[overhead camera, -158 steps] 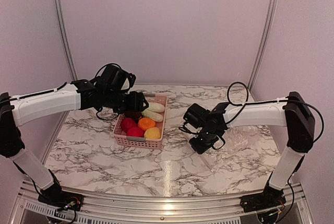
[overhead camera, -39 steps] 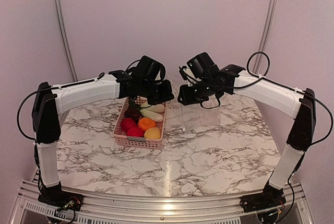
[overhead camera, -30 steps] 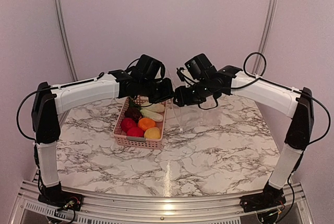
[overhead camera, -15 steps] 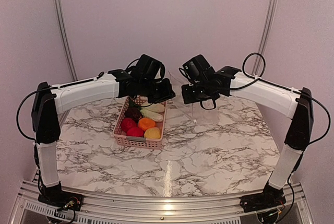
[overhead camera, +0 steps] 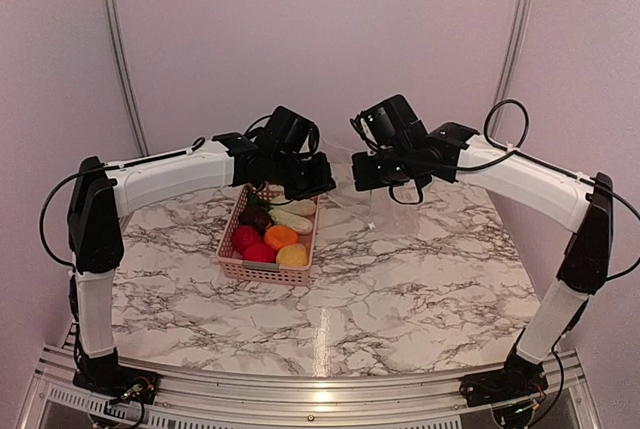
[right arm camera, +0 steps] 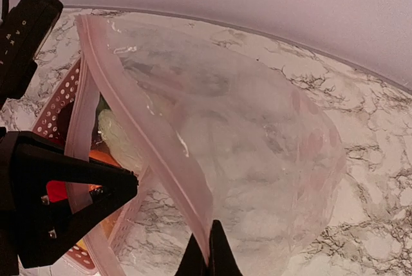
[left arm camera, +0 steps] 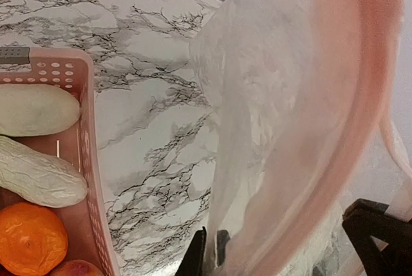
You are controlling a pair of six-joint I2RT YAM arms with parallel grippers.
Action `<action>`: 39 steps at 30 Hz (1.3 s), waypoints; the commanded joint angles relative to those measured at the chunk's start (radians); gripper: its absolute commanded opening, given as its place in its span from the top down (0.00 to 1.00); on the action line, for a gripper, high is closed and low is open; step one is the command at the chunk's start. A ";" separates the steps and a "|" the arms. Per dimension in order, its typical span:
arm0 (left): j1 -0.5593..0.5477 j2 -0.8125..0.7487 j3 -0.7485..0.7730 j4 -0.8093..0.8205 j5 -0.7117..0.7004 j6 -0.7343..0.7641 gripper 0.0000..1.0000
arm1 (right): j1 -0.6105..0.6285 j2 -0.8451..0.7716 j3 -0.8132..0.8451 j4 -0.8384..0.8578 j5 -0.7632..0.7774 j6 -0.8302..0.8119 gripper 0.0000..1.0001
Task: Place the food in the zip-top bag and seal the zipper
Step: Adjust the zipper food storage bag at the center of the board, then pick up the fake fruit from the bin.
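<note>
The clear zip-top bag (right arm camera: 257,154) hangs in the air between my two grippers, above the marble table and just right of the pink basket. My left gripper (left arm camera: 206,257) is shut on one lip of its mouth. My right gripper (right arm camera: 209,253) is shut on the other lip, right at the pinkish zipper (right arm camera: 141,128) strip. In the top view the left gripper (overhead camera: 318,181) and right gripper (overhead camera: 362,177) stand a short gap apart, and the bag (overhead camera: 348,207) barely shows. The food (overhead camera: 281,236) lies in the basket: red, orange, yellow, dark purple and white pieces.
The pink lattice basket (overhead camera: 232,261) stands left of centre on the marble table (overhead camera: 420,279), under the left arm. Its rim (left arm camera: 84,134) and two white oblong pieces (left arm camera: 35,109) show in the left wrist view. Pale walls with metal rails close off the back.
My right gripper has shut on the bag's mouth edge and risen well above the table, closer to the left gripper. The bag hangs between them; the left arm has moved to the right.
</note>
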 commanded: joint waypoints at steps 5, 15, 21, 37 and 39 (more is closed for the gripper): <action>0.018 0.021 0.000 -0.088 -0.053 0.001 1.00 | -0.115 -0.077 0.077 -0.112 0.084 0.019 1.00; 0.016 0.003 0.004 0.083 0.108 0.083 0.51 | -0.121 -0.059 0.045 -0.099 0.048 -0.002 1.00; 0.018 -0.101 -0.038 0.084 0.115 0.214 0.34 | -0.156 -0.040 0.046 -0.096 0.057 -0.041 1.00; 0.042 -0.348 -0.330 -0.221 -0.141 0.300 0.18 | -0.469 -0.104 0.106 -0.123 0.046 -0.083 1.00; 0.050 -0.344 -0.344 -0.255 -0.137 0.302 0.18 | -0.441 -0.098 0.037 -0.098 -0.023 -0.059 1.00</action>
